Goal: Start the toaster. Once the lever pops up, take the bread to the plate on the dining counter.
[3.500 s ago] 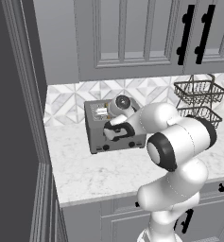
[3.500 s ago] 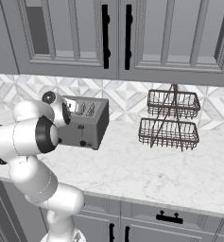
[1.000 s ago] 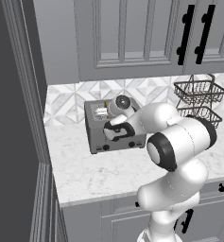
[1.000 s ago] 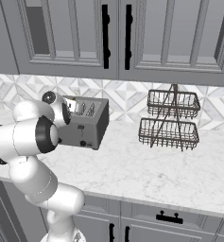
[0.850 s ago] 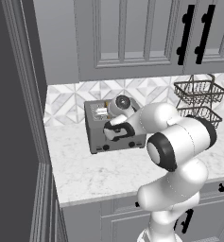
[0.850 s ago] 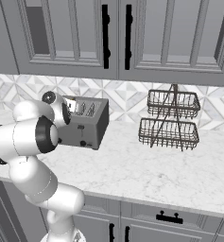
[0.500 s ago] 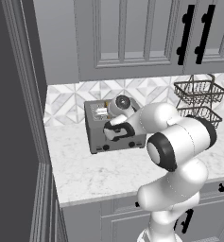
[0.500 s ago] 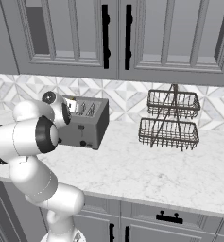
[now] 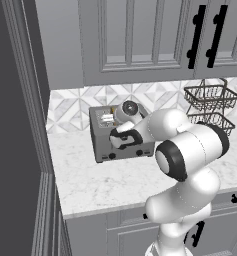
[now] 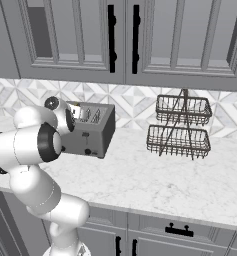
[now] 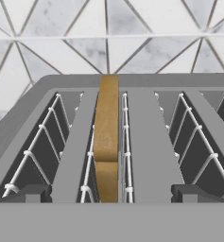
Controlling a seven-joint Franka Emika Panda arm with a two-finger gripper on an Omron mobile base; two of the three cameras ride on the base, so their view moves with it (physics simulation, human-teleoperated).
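Bread [image 11: 107,142] stands on edge in the toaster's [image 9: 103,142] second slot from the left in the hand view, directly below the tool [image 11: 111,194], whose fingers are spread wide apart and grip nothing. Golden-tan slice, narrow edge up; toaster sits on the counter [image 10: 155,177].

My white arm [image 10: 32,145] bends over the grey toaster [image 10: 90,130] on the marble counter [image 10: 155,182], hiding its left end. A two-tier wire basket [image 10: 180,127] stands well apart to the right, under grey wall cabinets [image 10: 140,40].
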